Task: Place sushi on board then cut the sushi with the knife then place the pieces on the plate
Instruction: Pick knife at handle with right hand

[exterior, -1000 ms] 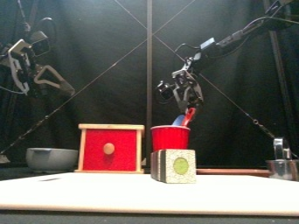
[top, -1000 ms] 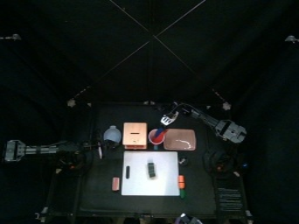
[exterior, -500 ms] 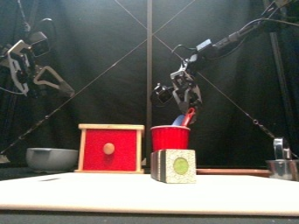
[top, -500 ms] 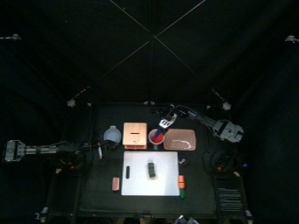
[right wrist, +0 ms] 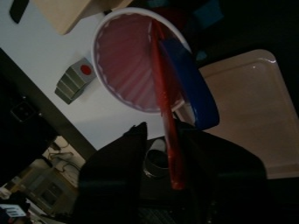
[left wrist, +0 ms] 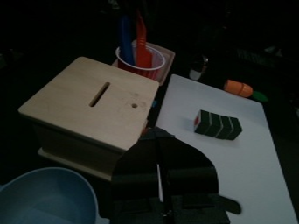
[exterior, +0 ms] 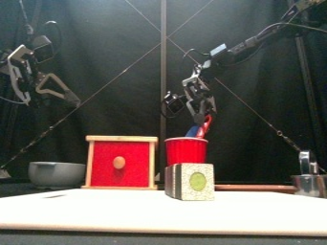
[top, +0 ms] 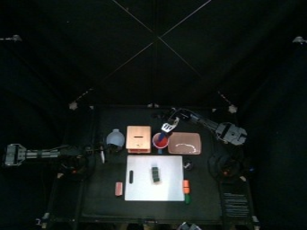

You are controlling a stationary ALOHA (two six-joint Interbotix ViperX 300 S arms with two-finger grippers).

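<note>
The right gripper [right wrist: 166,144] is open around the red knife [right wrist: 163,87] at the mouth of the red cup [exterior: 186,151], near the back edge of the table [top: 90,193]. The blue knife [right wrist: 194,87] leans against it — it may be dragged out, or tip the cup. The sushi [top: 156,172] lies on the board [top: 175,180]. The left gripper [left wrist: 163,156] rests closed and empty at the left edge.

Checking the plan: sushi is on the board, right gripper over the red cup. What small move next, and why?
Probably close on the red handle, then lift straight up. The right gripper is still open around the red knife, whose tip seems to be below the rim of the cup; it should clear that and the blue knife before swinging to the sushi.
</note>
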